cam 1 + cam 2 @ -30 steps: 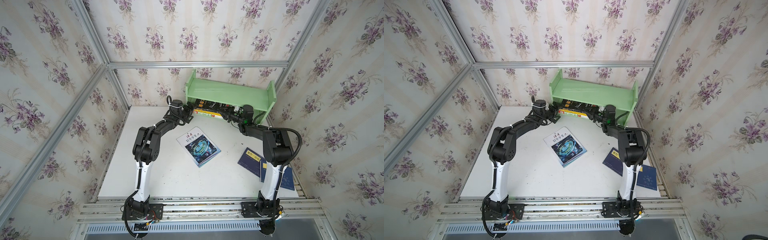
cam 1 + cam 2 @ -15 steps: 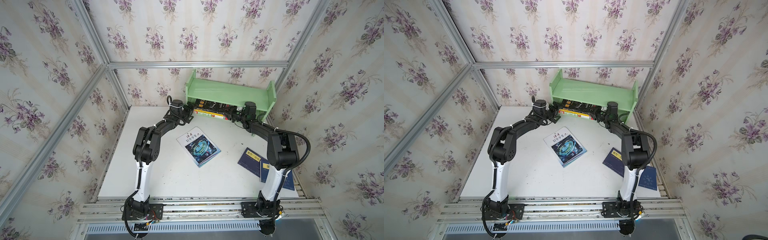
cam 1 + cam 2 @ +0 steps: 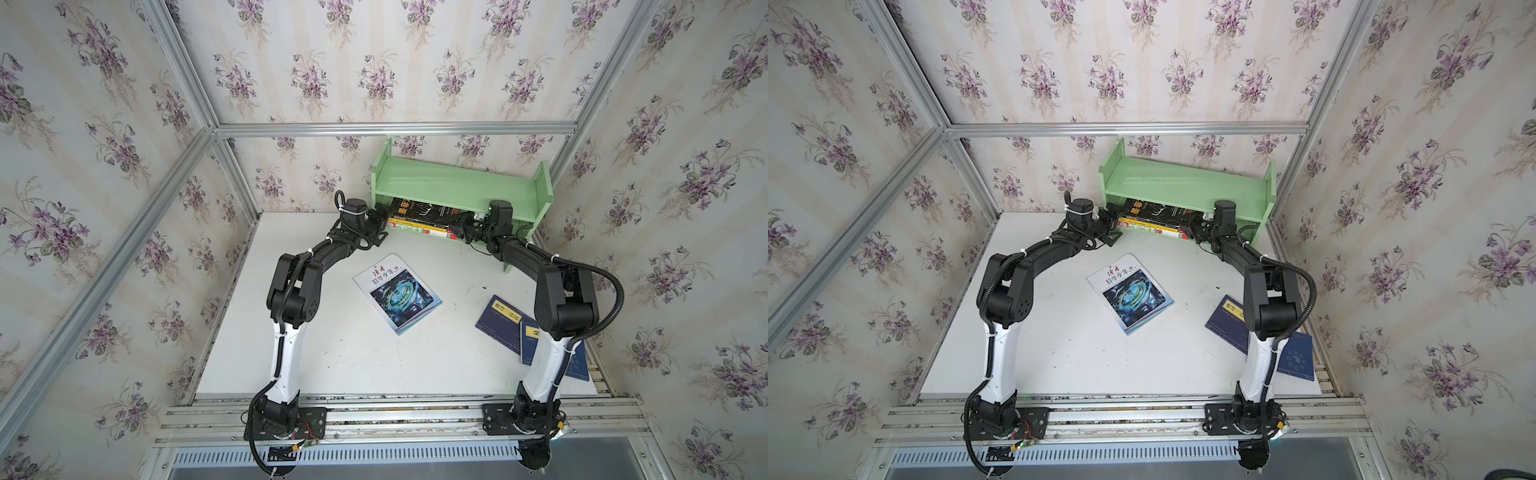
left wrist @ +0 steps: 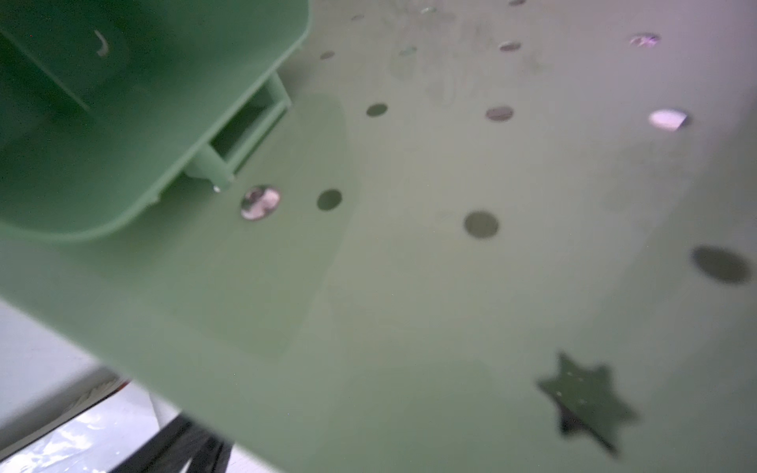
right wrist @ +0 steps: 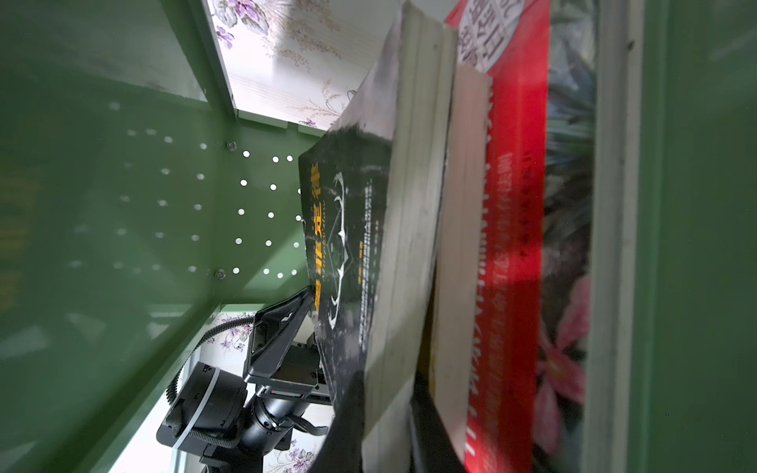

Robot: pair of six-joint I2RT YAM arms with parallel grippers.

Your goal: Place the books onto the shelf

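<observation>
The pale green shelf (image 3: 457,189) (image 3: 1183,187) stands at the back of the table. Two books lie stacked in its lower tier: a black one with yellow characters (image 3: 424,210) (image 3: 1154,210) (image 5: 348,245) on a green one with a red band (image 3: 419,228) (image 5: 516,245). My right gripper (image 3: 461,228) (image 5: 387,383) is shut on the black book's right end, a finger on each face. My left gripper (image 3: 380,224) is open at the stack's left end, one finger (image 5: 282,323) beside the black book. The left wrist view shows mostly the shelf's side panel (image 4: 409,286) and its cup (image 4: 102,123).
A white-blue swirl book (image 3: 397,293) (image 3: 1129,293) lies flat mid-table. Two navy books (image 3: 500,322) (image 3: 1296,357) overlap at the right edge, partly under my right arm. Wallpapered walls close in on three sides, and an aluminium rail (image 3: 395,409) runs along the front.
My right gripper's jaws have closed onto the black book, and that arm's elbow has swung outward to the right. The left arm and the books on the table have not moved.
</observation>
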